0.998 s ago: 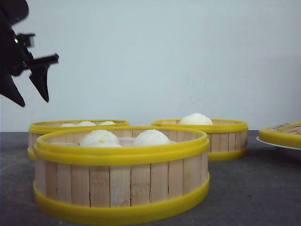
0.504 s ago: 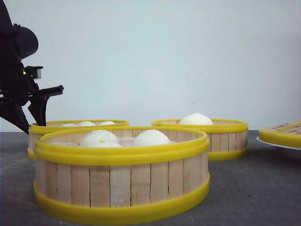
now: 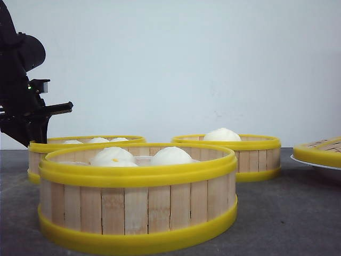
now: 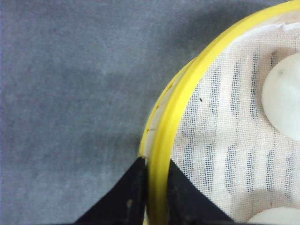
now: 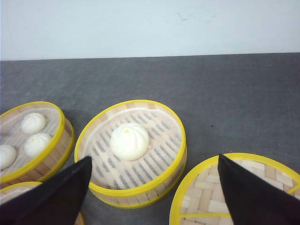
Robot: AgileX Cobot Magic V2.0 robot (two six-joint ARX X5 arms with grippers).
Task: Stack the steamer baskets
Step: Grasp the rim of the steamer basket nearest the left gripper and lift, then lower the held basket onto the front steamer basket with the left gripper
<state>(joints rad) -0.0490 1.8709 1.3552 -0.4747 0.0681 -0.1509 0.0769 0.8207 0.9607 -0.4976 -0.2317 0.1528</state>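
Because a steamer basket can only be lifted by its wall, the left gripper (image 4: 157, 187) straddles the yellow rim of the rear left basket (image 3: 85, 141), one finger outside and one inside above the mesh liner (image 4: 225, 140), apparently pinching the band between them. That basket sits directly beneath the gripper, with white buns (image 4: 283, 101) just beyond the inner finger. The left arm (image 3: 21, 101) hangs steeply down, wrist pointing almost straight at the rim. The right gripper (image 5: 154, 187) is spread wide and empty, raised well above the single-bun basket (image 5: 131, 150), the woven lid (image 5: 234, 187) beside it, idle for now.
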